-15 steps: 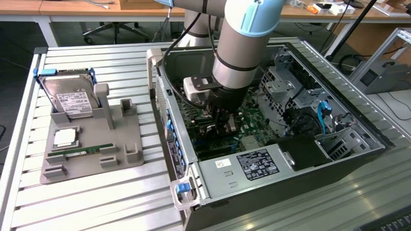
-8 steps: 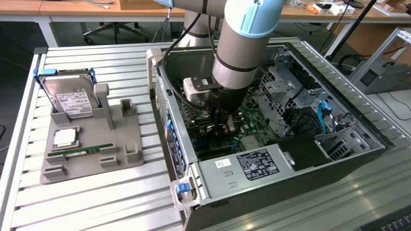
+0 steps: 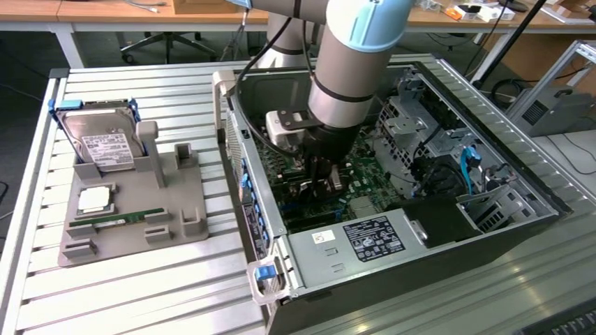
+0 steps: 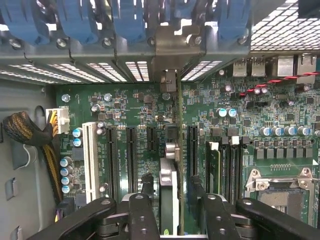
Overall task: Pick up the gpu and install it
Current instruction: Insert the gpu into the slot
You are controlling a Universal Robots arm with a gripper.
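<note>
Standing edge-on in a motherboard [image 4: 140, 107] slot directly between the end effector's [image 4: 171, 210] spread fingers [image 4: 142, 212], not being gripped: the gpu [image 4: 173, 170]. Likely handling as light, stiff, fragile; best pinching along its top edge, avoiding the fan.

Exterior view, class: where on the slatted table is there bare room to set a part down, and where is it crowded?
Bare slats lie in front of the grey parts holder, up to the computer case, and behind the hard drive. Inside the case it is crowded: the claw stands over the upright gpu.
</note>
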